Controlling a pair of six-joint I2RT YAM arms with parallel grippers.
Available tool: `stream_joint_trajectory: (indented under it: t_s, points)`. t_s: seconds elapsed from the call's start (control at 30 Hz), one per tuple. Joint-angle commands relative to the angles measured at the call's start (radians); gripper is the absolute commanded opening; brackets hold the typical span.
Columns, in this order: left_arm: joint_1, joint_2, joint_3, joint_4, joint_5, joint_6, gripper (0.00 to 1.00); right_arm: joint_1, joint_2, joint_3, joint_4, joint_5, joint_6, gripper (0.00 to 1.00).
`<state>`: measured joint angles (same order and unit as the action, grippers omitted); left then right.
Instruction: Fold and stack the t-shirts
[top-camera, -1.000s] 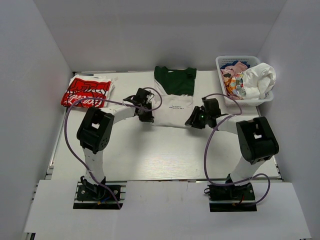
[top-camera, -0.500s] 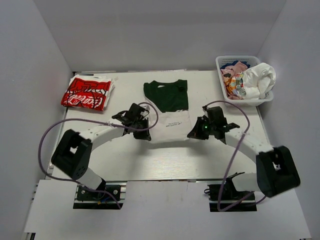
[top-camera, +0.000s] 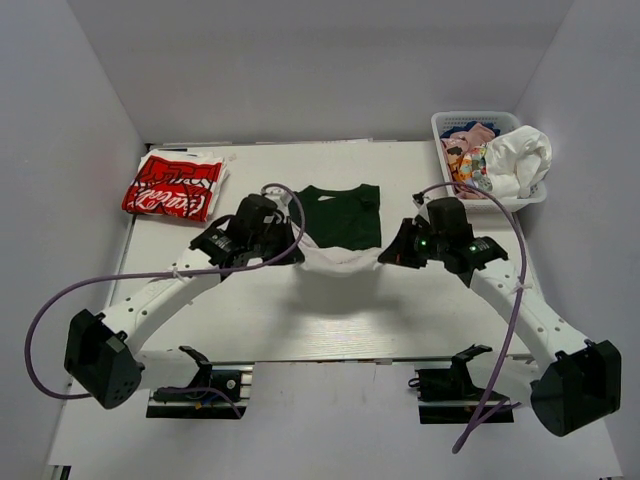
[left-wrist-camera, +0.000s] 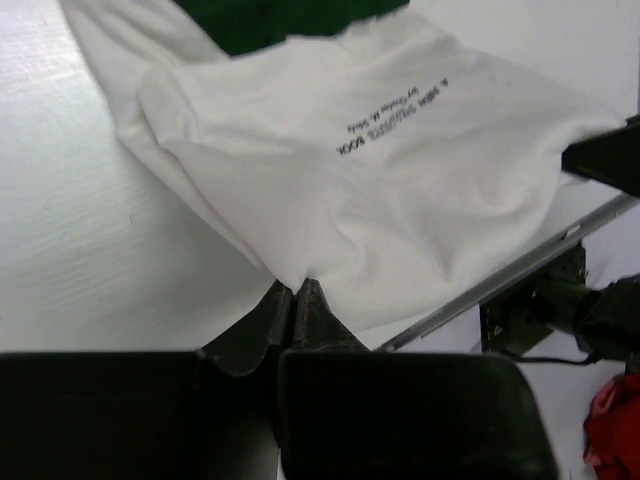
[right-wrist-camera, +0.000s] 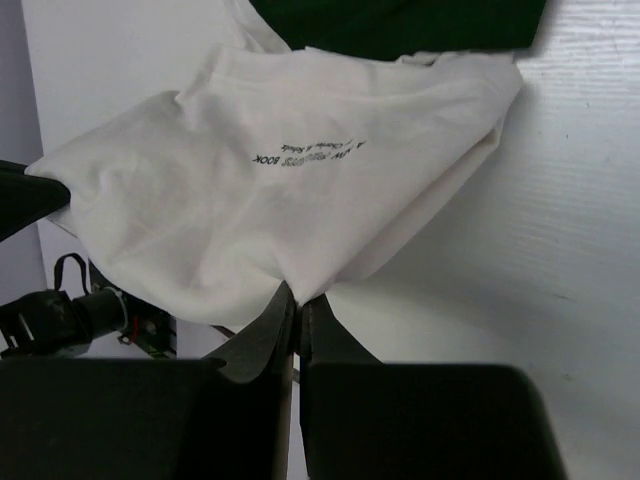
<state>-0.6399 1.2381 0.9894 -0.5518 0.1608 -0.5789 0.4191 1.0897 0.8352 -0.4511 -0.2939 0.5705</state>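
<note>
A white t-shirt (top-camera: 340, 262) with small black text hangs between my two grippers above the middle of the table. Its far end still trails on the table. My left gripper (top-camera: 293, 246) is shut on its left corner, seen in the left wrist view (left-wrist-camera: 293, 283). My right gripper (top-camera: 392, 252) is shut on its right corner, seen in the right wrist view (right-wrist-camera: 297, 296). A dark green t-shirt (top-camera: 340, 214) lies partly under the white one's far end. It also shows in the left wrist view (left-wrist-camera: 270, 18) and in the right wrist view (right-wrist-camera: 400, 22). A folded red-and-white t-shirt (top-camera: 175, 184) lies at the far left.
A white lattice basket (top-camera: 452, 127) stands at the far right corner, holding pink, white and other crumpled clothes (top-camera: 510, 158). White walls close in the table on three sides. The arm bases sit at the near edge.
Both grippers have pulled the white t-shirt's near edge toward the front and lifted it. The green t-shirt has slid nearer with it. Both arms now reach out from lower positions.
</note>
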Motion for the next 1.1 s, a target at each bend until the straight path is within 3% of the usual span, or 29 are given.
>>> stream_joint_trajectory:
  t_s: [0.0, 0.27, 0.47, 0.7, 0.97, 1.0, 1.03, 1.07]
  points:
    - [0.009, 0.017, 0.109, -0.022, -0.101, -0.030, 0.00, -0.011, 0.042, 0.100, -0.027, -0.004, 0.014, 0.00]
    - [0.037, 0.243, 0.407, -0.115, -0.360, -0.064, 0.00, -0.055, 0.246, 0.321, 0.014, -0.041, 0.035, 0.00]
    - [0.104, 0.461, 0.620, -0.160, -0.421, -0.044, 0.00, -0.118, 0.409, 0.449, 0.066, -0.097, 0.023, 0.00]
    - [0.177, 0.630, 0.762, -0.096, -0.376, 0.013, 0.00, -0.175, 0.654, 0.642, 0.072, -0.211, 0.014, 0.00]
    - [0.246, 0.925, 1.054, -0.102, -0.256, 0.074, 0.00, -0.252, 0.993, 0.883, 0.060, -0.263, 0.043, 0.00]
    - [0.246, 0.972, 1.081, -0.080, -0.210, 0.074, 0.00, -0.255, 1.013, 0.909, 0.083, -0.261, 0.045, 0.05]
    - [0.255, 0.992, 1.094, -0.065, -0.181, 0.094, 0.09, -0.255, 1.059, 0.942, 0.086, -0.261, 0.046, 0.19]
    - [0.255, 1.011, 1.107, -0.054, -0.166, 0.094, 0.24, -0.269, 1.105, 0.985, 0.075, -0.272, 0.051, 0.29]
